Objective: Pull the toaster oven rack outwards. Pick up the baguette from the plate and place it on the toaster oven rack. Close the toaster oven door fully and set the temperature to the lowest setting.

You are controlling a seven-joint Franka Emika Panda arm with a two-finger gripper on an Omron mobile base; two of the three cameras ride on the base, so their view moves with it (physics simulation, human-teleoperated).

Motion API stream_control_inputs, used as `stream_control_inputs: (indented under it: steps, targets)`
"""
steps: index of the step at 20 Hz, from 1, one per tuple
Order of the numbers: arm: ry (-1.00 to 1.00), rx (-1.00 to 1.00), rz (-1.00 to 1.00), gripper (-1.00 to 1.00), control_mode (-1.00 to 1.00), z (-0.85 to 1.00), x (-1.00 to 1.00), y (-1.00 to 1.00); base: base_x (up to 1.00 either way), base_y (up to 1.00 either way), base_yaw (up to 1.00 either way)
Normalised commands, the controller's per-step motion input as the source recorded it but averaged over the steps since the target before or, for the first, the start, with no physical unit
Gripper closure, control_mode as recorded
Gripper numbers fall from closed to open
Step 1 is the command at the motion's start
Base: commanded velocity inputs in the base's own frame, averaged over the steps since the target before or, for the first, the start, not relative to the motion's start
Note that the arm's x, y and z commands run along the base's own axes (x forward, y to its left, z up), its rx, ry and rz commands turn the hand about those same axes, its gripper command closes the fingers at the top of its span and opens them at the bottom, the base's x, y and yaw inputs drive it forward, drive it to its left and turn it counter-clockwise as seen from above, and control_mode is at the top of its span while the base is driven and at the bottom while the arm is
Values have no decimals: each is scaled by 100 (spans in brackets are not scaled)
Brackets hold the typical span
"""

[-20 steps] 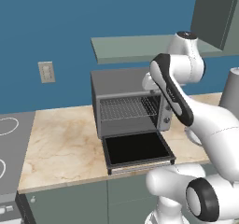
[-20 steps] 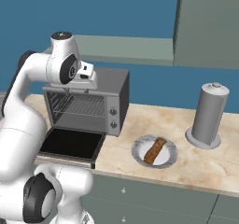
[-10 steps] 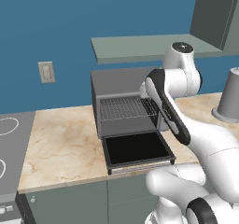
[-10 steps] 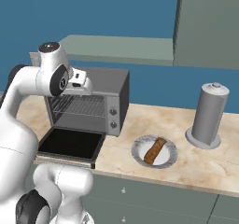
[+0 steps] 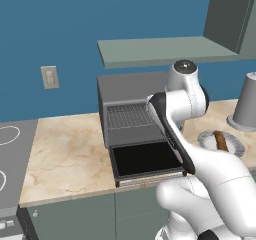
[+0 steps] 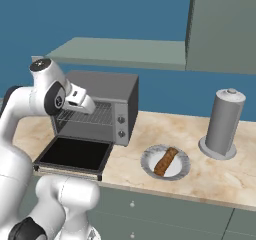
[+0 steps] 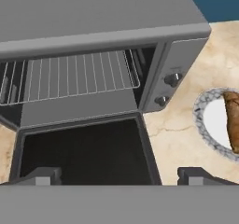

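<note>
The grey toaster oven (image 7: 93, 17) (image 6: 107, 91) stands with its door (image 7: 84, 148) (image 6: 75, 154) folded down flat. Its wire rack (image 7: 74, 78) (image 6: 89, 116) lies in the cavity, front edge at the opening. My gripper (image 7: 119, 176) hovers open and empty above the door's outer edge, facing the oven, fingertips (image 7: 42, 175) spread wide. To the oven's right on the counter, the tan baguette (image 6: 166, 160) (image 5: 220, 140) lies on the round grey plate (image 6: 150, 165) (image 7: 201, 120). Two knobs (image 7: 172, 78) show on the oven's right front.
A tall grey cylindrical container (image 6: 222, 121) (image 5: 247, 104) stands right of the plate. A shelf (image 6: 125, 51) hangs above the oven, with a wall cabinet (image 6: 225, 24) beside it. A cooktop (image 5: 10, 164) lies far left. My own arm (image 5: 172, 129) crosses the oven's right side in the left base view.
My hand has drawn back from the rack and the oven's front and now sits over the open door. The jaws have opened a little wider. Baguette and plate have not moved.
</note>
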Motion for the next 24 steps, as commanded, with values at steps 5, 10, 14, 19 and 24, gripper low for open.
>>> stream_control_inputs:
  steps: [5,10,14,19,24]
  targets:
    - [-5,-8,-7,-100,-100,-24,0,7,0,0,0]
    - [-11,-18,0,-100,-100,-37,3,2,0,0,0]
    - [-8,-12,0,-100,-100,-29,9,0,0,0,0]
    - [-7,-1,0,-100,-100,-21,21,0,0,0,0]
    - [-2,0,0,-100,-100,-20,36,1,0,0,0]
